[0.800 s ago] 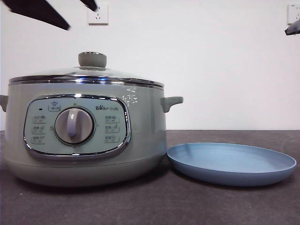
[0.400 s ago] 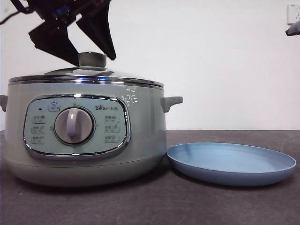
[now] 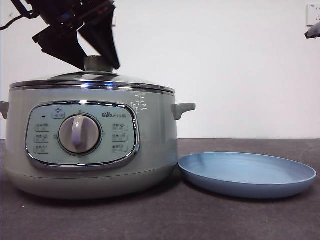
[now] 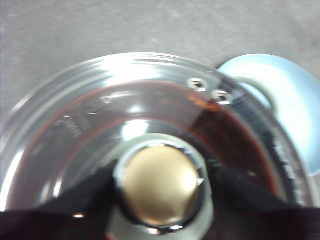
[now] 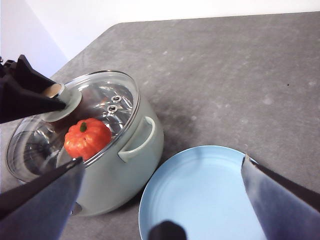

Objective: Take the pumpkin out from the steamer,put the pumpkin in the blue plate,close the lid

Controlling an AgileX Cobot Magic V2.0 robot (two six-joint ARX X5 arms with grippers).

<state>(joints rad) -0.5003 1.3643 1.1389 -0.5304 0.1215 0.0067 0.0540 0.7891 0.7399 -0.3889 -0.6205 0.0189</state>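
Since half a second ago my left gripper (image 3: 97,62) has shifted only slightly at the lid's knob, and a second ago it was just a pair of black tips at the top edge. From the front, its two black jaws come down from the upper left and straddle the sage-green knob (image 3: 98,63) of the lid (image 3: 90,80), one jaw on each side, angled inward; I cannot tell whether they touch it. That lid sits closed on the steamer (image 3: 90,142), whose panel reads "Bear" beside small characters I cannot read. Just beside the steamer's base lies the blue plate (image 3: 247,174), bare, with open table before it and plain wall above. My waiting right arm shows only as a dark tip (image 3: 313,31) at the top right corner. From the left wrist, the knob (image 4: 161,186) fills the gap between the jaws, which stand apart around it over the glass dome (image 4: 100,110); the plate's edge (image 4: 285,95) shows beyond the chrome rim. From the right wrist, my right gripper (image 5: 160,200) hangs with jaws spread wide, holding nothing, above the plate (image 5: 200,190). Through the glass the pumpkin (image 5: 87,138) rests inside the steamer (image 5: 125,170), and the left gripper (image 5: 30,95) reaches the knob (image 5: 62,102).
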